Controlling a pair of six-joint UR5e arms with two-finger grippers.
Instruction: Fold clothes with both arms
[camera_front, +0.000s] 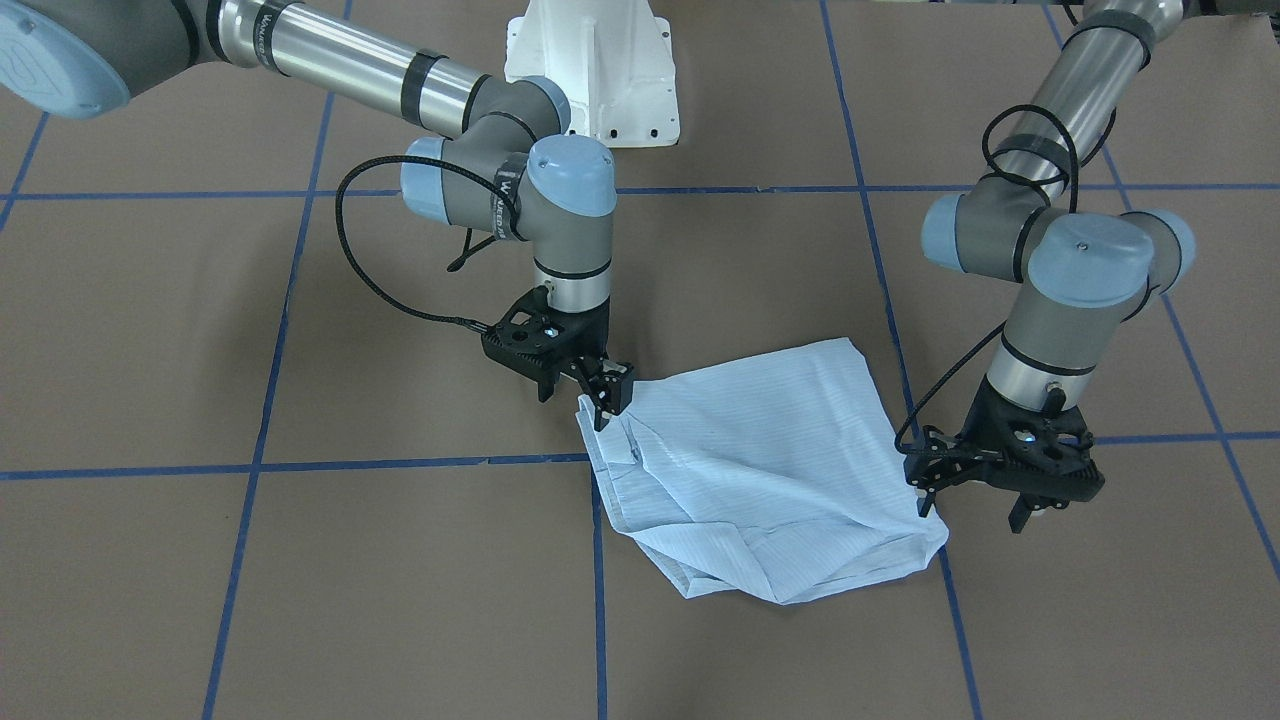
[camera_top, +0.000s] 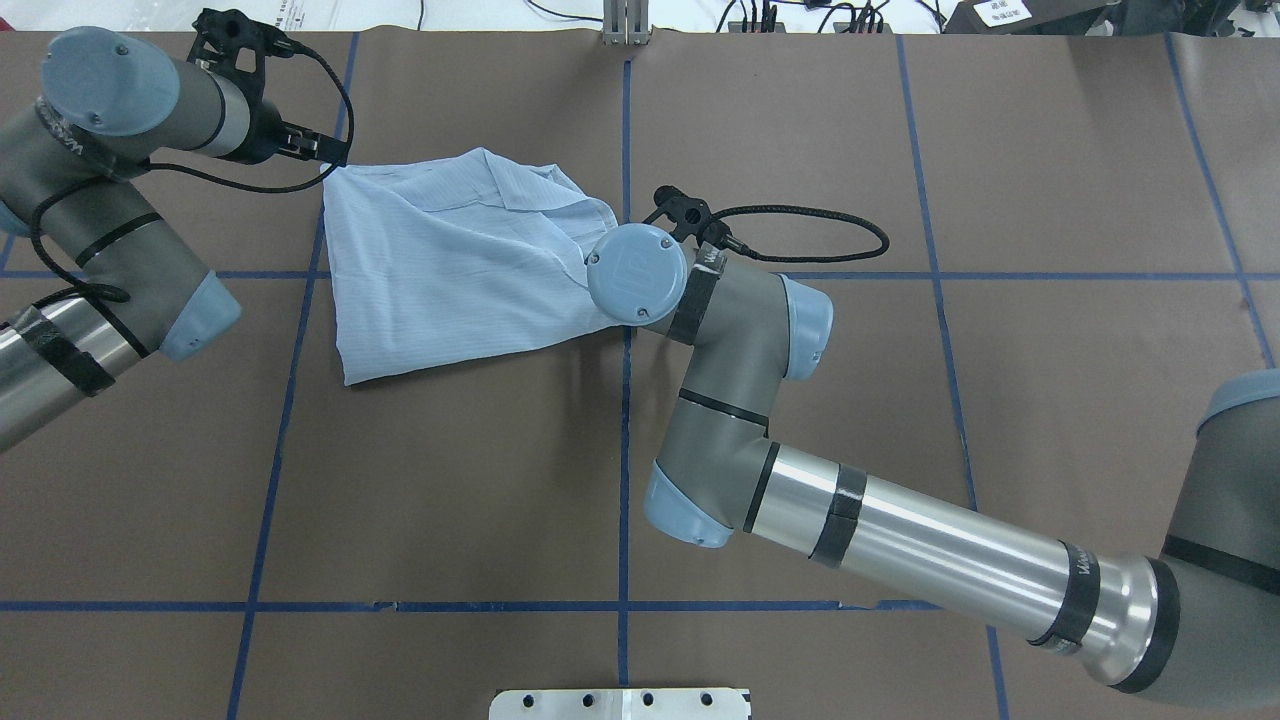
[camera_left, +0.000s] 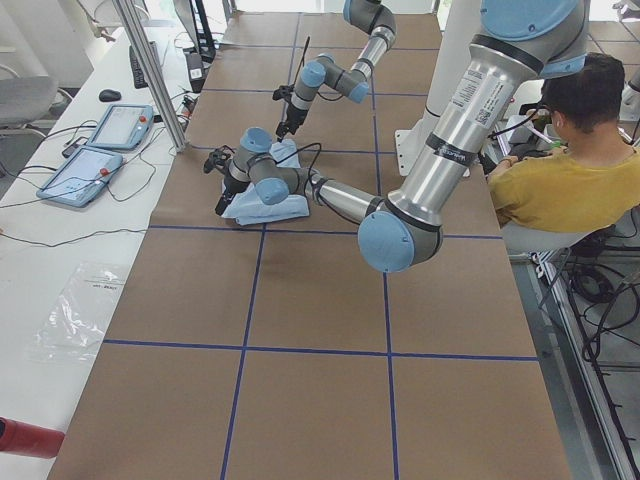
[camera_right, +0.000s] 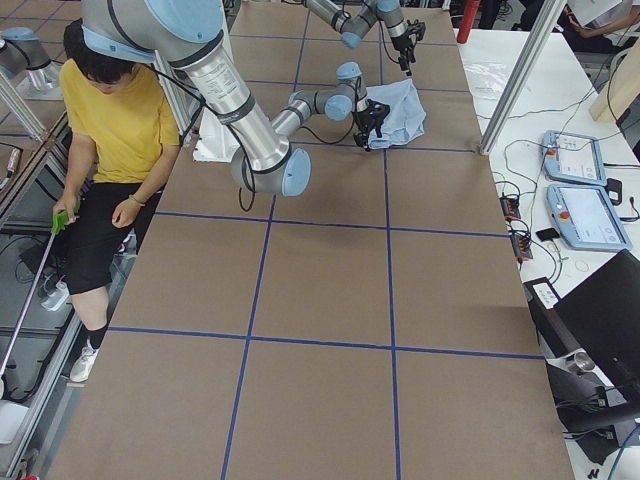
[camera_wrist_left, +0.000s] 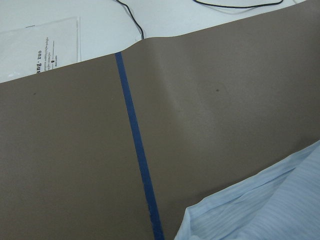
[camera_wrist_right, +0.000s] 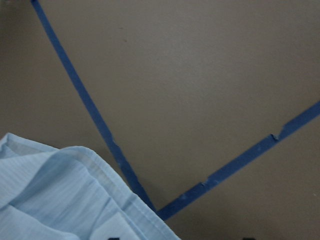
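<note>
The shirt (camera_front: 770, 470) lies flat on the tabletop (camera_front: 300, 580), folded into a rough four-cornered packet, just right of centre in the front-facing view. Its long axis runs from the corner at centre-left of that view down to the corner at lower right, from one tool to the other. The shorter axis runs from the upper corner to the lower corner. In the overhead view the same packet sits in the upper left-centre. There the long axis slants from upper left to right of centre, and a collar-like fold lies along the upper edge. The packet overlaps a crossing of the blue tape lines (camera_front: 400, 465). The right tool (camera_front: 610, 393) points down at the centre-left corner of the shirt, with its tips at the cloth edge. In the right wrist view two dark tips show at the bottom edge, set apart, one over the hem, so this tool is not closed on the cloth. In the overhead view the wrist joint hides it. The left tool (camera_front: 972, 512) stands at the lower-right corner of the shirt with its fingers spread wide. The nearer finger is just beside the cloth corner, and nothing is held. The left wrist view shows the shirt edge at lower right, next to a tape line. A seated person (camera_left: 570, 170) in a yellow top shows at the right edge of the left side view.
</note>
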